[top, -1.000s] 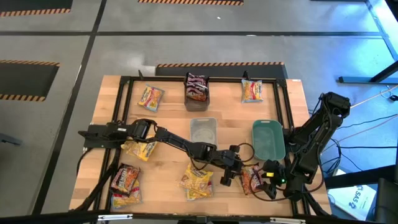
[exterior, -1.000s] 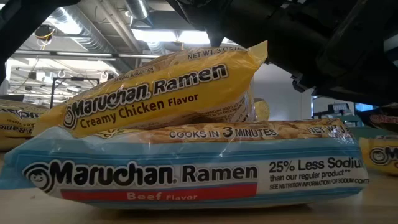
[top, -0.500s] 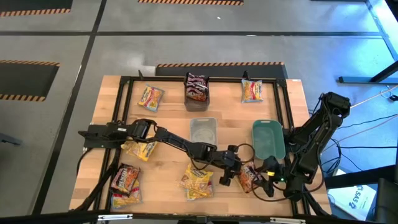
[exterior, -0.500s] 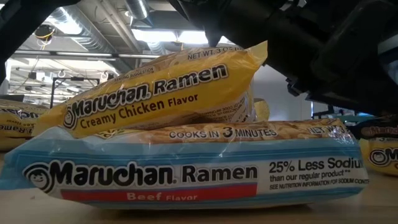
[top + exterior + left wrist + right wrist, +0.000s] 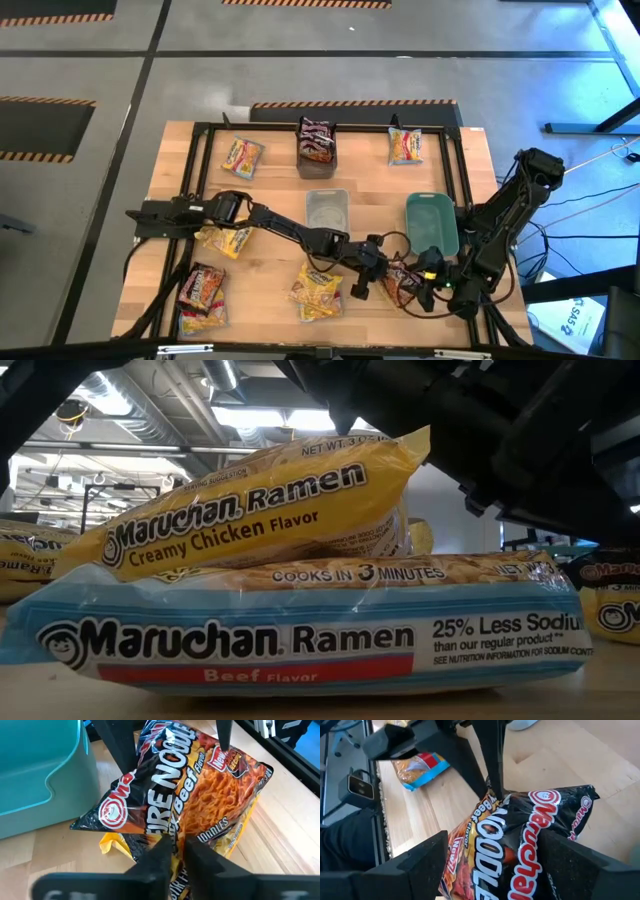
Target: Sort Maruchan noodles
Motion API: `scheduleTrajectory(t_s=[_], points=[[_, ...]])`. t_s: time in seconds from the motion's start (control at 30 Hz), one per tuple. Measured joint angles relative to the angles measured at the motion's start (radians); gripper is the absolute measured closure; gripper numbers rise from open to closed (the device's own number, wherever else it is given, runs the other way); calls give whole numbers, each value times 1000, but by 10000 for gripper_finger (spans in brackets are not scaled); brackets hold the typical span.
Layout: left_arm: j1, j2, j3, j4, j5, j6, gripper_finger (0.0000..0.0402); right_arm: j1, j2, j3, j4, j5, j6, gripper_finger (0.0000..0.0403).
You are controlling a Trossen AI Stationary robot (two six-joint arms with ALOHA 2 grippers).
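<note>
A dark Maruchan fire-beef packet (image 5: 195, 795) lies tilted near the table's front right, resting partly on a yellow packet (image 5: 113, 843). My left gripper (image 5: 175, 851) is shut on its near edge. In the high view, the left gripper (image 5: 383, 278) reaches in from the left and the packet (image 5: 400, 284) sits between both arms. My right gripper (image 5: 497, 857) is open, with one finger on each side of the same packet (image 5: 530, 840). In the low view, a yellow Creamy Chicken packet (image 5: 260, 510) lies on a blue beef one (image 5: 300, 635).
At the table's middle stand a dark grey bin (image 5: 318, 146) holding dark packets, a clear bin (image 5: 327, 211) and a teal bin (image 5: 432, 223). Loose packets lie at the back left (image 5: 243, 157), back right (image 5: 405, 146), left (image 5: 225, 241), front left (image 5: 202, 292) and front middle (image 5: 318, 294).
My left gripper has shut on the dark packet's edge. The packet has shifted a little to the left, and the right gripper has moved in around it.
</note>
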Motion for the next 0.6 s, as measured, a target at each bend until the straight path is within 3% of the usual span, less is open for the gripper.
scheduleTrajectory(t_s=[0.1, 0.6], points=[[0, -1, 0, -2, -2, 1, 396, 0, 0, 0, -2, -3, -7, 102], [-18, -1, 0, 3, -42, 46, 401, 2, 0, 0, 2, -6, -28, 102]])
